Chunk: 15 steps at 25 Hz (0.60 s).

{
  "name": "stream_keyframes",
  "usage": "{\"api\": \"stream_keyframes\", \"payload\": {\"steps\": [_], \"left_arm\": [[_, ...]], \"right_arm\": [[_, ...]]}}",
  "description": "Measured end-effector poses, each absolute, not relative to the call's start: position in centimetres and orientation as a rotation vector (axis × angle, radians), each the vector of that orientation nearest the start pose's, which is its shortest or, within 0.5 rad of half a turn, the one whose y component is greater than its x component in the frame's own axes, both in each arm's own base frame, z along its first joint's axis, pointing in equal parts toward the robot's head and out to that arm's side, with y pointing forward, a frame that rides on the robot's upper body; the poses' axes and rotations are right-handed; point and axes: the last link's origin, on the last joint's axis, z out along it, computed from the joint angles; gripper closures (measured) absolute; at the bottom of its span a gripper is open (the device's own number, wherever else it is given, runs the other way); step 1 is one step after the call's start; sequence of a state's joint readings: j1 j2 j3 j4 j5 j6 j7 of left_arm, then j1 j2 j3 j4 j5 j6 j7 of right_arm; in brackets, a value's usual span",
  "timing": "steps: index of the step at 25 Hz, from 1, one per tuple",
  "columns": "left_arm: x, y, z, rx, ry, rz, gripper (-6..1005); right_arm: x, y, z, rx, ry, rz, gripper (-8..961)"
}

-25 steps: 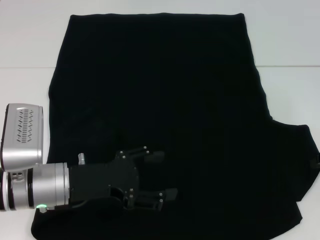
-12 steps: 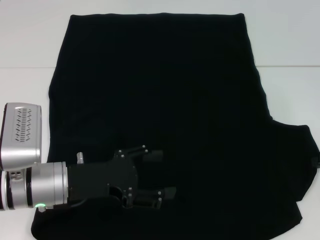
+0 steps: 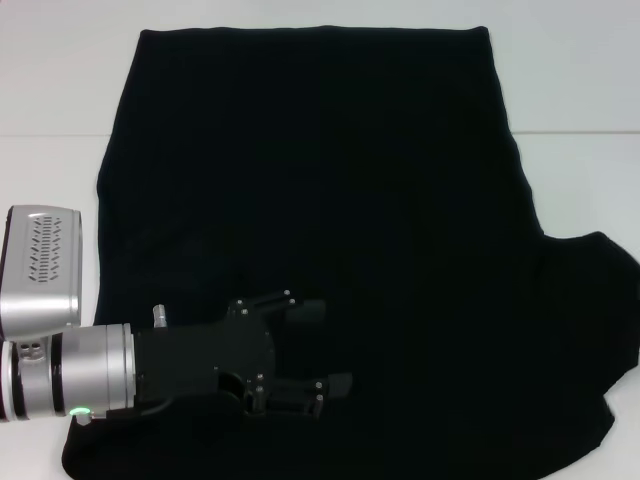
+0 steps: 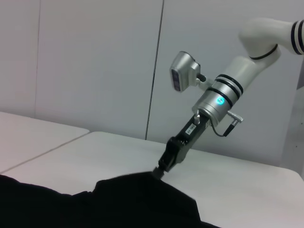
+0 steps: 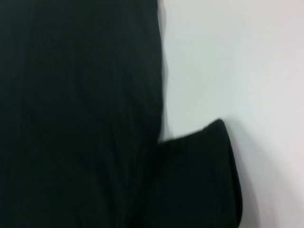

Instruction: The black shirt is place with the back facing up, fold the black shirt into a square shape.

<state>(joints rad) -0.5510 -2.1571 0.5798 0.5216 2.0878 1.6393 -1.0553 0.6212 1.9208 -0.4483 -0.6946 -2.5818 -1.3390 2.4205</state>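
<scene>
The left gripper [image 3: 315, 347] is hovering with fingers spread over the near left part of the black shirt [image 3: 330, 200], which is lying flat on the white table [image 3: 570, 90]; the right gripper [image 4: 159, 172] is pinching the shirt's far sleeve, lifting it

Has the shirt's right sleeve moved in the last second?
Yes. The sleeve of the shirt has drawn outward and up at the head view's right edge, lifted by the right tool.
</scene>
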Motion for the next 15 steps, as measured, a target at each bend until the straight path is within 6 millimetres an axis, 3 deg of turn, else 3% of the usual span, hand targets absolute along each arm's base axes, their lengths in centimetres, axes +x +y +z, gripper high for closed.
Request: {"api": "stream_keyframes", "payload": {"steps": [15], "left_arm": [[-24.5,29.3,-4.9,-2.833,-0.377,-0.893,80]], "right_arm": [[36.1,36.3,8.8,-1.899,1.706,0.322,928]]}}
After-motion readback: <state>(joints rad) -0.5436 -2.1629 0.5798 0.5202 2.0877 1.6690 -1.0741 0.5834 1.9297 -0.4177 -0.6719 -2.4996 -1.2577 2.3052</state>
